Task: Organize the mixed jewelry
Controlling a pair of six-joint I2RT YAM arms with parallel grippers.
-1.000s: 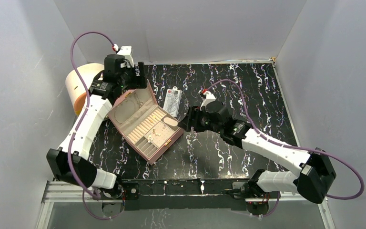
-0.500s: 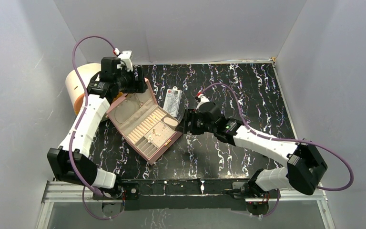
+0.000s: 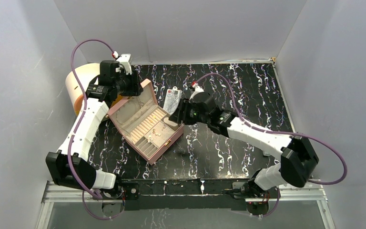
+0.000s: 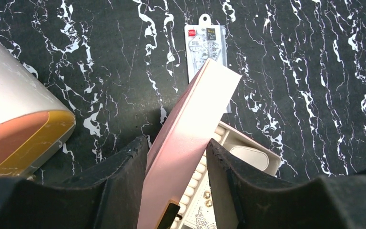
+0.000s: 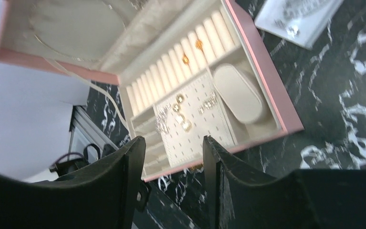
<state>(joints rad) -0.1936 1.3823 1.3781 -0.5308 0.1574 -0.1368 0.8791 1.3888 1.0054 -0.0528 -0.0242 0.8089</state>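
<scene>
Three grey walls (image 3: 181, 28) enclose one tabletop (image 3: 252, 86) — black, white-veined.

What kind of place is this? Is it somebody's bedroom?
Not a bedroom, probably a robot practice booth. Plain grey walls box in a black marbled table, and a left robot arm and a right robot arm are bolted at its near edge, reaching over a pink jewelry box.
</scene>
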